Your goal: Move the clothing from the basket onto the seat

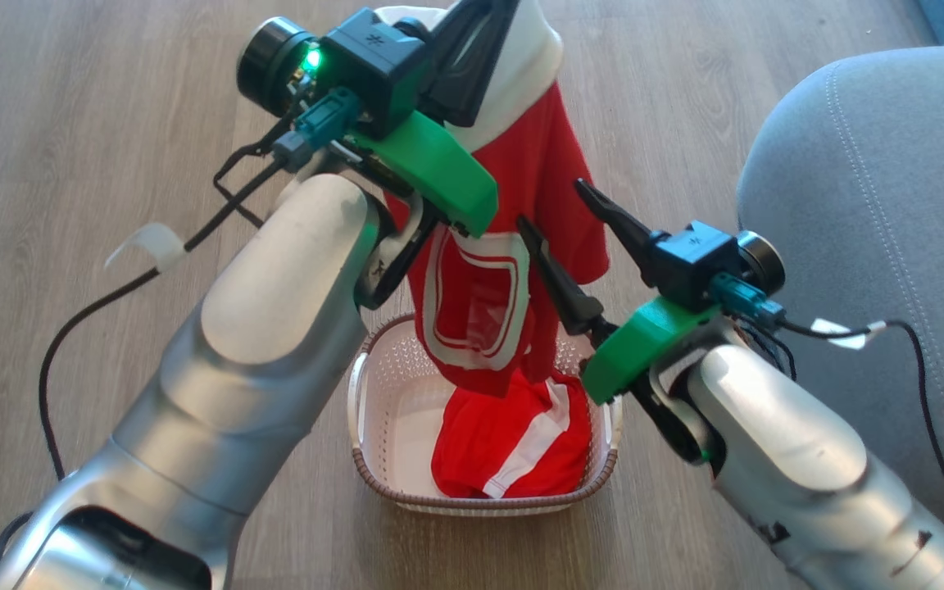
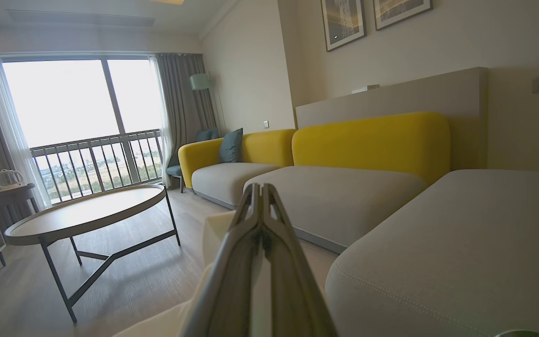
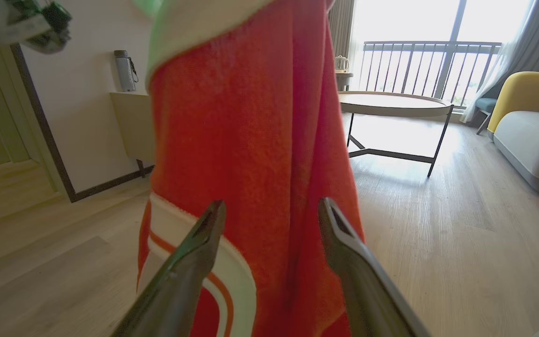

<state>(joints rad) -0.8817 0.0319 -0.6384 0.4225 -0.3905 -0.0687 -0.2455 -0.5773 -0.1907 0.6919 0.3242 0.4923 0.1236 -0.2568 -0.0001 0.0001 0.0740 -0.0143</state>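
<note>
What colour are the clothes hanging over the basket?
The clothes are red with white stripes; the head view shows them best.

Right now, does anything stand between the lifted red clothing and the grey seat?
Only the robot's own right gripper, open at the hanging clothing, and its forearm lie on the seat side. Otherwise just bare floor. The clothing's lower end hangs over the basket.

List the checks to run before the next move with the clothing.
1. Left gripper shut on the garment at its white top: ok.
2. Right gripper open, aimed at the hanging red fabric: ok.
3. Hem clear of the basket: cannot tell; it hangs over it.
4. Basket emptied: not ok; a folded red piece lies inside.
5. Seat beside the basket, on the right: ok.
</note>
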